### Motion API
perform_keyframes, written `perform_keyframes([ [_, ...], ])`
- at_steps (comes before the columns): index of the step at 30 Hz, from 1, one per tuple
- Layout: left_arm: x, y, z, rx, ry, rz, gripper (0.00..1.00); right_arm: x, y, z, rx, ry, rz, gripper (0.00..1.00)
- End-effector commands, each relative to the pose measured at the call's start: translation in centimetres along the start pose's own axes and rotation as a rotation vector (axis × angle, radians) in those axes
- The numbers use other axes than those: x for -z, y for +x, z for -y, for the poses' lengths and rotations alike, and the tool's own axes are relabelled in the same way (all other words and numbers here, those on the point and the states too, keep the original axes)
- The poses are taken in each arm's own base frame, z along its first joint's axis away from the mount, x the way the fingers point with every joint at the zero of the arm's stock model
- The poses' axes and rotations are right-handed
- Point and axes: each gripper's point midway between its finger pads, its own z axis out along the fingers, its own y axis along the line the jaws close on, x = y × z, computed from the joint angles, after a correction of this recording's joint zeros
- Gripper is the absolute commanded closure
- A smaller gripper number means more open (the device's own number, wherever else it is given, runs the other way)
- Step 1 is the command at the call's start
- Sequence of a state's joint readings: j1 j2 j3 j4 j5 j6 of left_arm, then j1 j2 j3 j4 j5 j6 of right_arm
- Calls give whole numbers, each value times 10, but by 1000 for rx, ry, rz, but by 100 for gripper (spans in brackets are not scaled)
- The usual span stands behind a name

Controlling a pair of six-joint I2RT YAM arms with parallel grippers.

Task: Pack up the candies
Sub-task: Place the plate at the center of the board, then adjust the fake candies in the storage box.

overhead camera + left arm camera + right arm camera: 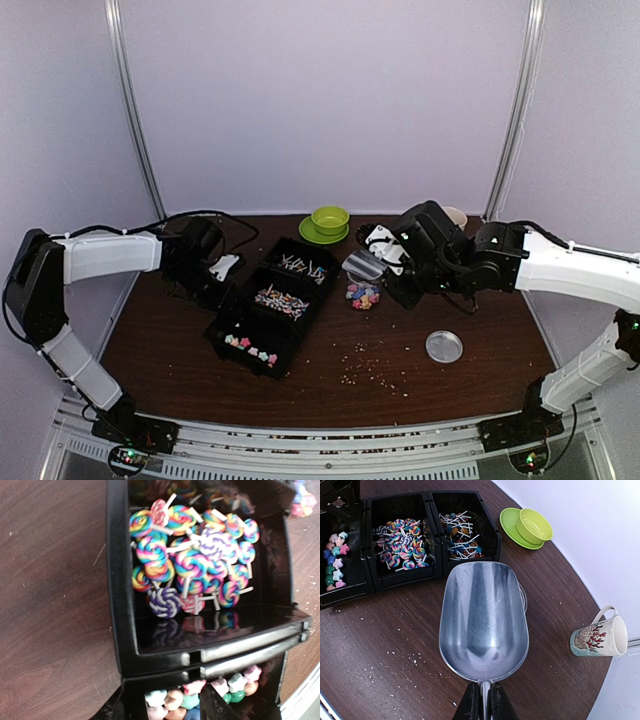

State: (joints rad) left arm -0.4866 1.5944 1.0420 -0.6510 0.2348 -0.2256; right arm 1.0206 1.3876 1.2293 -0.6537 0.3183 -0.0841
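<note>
Overhead and left wrist, candies (363,295) beside scoop (362,265).

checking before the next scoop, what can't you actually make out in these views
What sits under the scoop: right wrist view, the scoop, held by the right gripper, covers it.
The mug: top view, mostly hidden behind the right arm.
</note>
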Motion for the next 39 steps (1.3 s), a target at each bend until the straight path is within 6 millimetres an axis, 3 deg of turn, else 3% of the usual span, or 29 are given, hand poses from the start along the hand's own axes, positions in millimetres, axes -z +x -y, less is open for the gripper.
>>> perform_keyframes([
  [1,21,-24,15,-67,44,107,50,5,-4,4,2,20,25,100],
  [12,41,-42,13,-65,42,204,41,6,-7,3,4,18,32,100],
  [22,48,-60,-8,-10,-84,178,40,5,-10,-1,18,9,29,100],
  [32,24,-86,-18,22,-120,114,41,8,-6,-3,20,9,32,100],
  [39,0,-82,-27,7,-191,47,47,7,-5,-3,24,19,30,100],
])
